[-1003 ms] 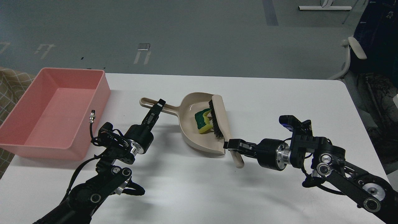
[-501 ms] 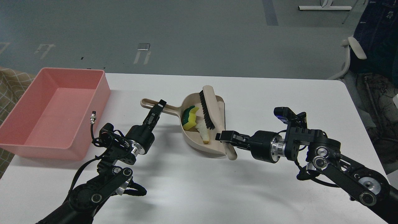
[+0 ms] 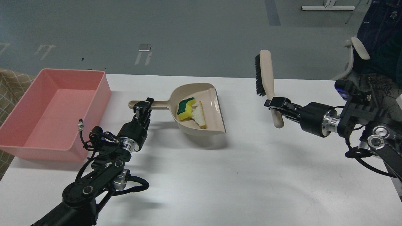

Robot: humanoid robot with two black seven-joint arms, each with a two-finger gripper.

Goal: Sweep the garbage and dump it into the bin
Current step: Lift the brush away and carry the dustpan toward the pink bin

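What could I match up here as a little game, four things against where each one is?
Things:
1. brush
2. dustpan
3. pink bin
4. yellow scrap

Places:
A. lying inside the dustpan
B. held upright, off the table, in the right gripper
C. at the table's left end, nothing in it
D. handle gripped by the left gripper

Pairs: 1-B, 2-D, 3-C, 4-A

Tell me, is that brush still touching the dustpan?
Apart. The head view shows the brush held up by the right gripper, bare white table between it and the dustpan.
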